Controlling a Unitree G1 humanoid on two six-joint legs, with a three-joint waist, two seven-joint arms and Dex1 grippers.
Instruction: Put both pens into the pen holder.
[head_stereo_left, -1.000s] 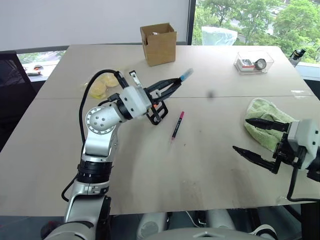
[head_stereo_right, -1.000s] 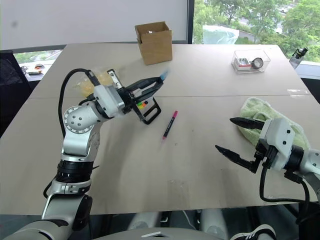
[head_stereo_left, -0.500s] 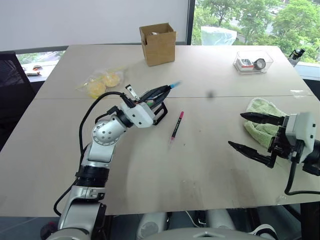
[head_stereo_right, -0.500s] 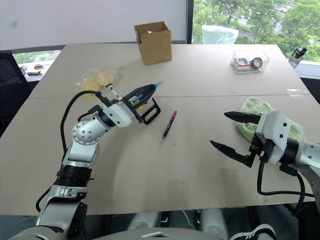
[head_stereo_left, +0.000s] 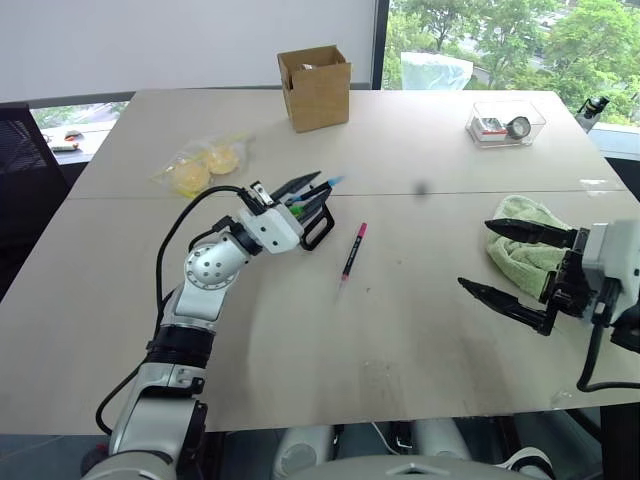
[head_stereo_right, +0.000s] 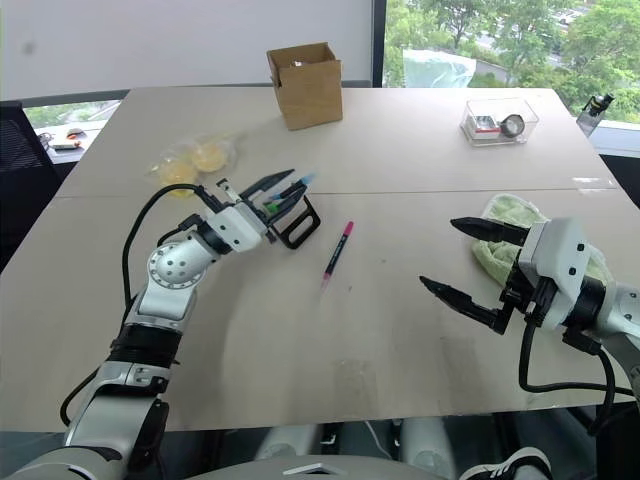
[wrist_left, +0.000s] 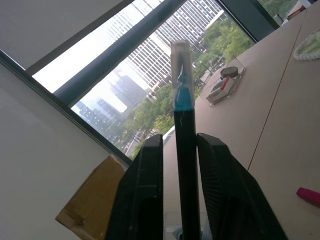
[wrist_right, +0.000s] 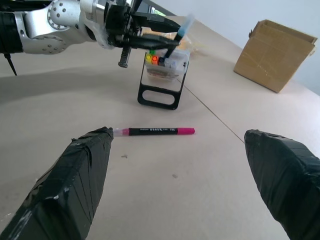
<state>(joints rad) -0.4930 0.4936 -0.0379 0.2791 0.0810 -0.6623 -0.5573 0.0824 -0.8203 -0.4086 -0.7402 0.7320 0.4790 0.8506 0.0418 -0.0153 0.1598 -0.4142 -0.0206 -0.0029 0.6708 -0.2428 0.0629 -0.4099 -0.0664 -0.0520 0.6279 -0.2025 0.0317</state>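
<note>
A: What is the left gripper (head_stereo_left: 312, 186) doing?
B: It is hovering over the pen holder (head_stereo_left: 315, 225), fingers parted a little, with the blue-ended pen (wrist_left: 184, 150) standing loose between them, its lower end in the holder.
A: And the pink-ended pen (head_stereo_left: 354, 250)?
B: It is lying flat on the table (head_stereo_left: 400, 330), just right of the holder.
A: And the right gripper (head_stereo_left: 520, 268)?
B: It is hanging near the green cloth (head_stereo_left: 525, 245), jaws spread wide and gripping nothing.

two pens (head_stereo_left: 354, 250), one pen holder (head_stereo_left: 316, 229), two boxes (head_stereo_left: 316, 87)
</note>
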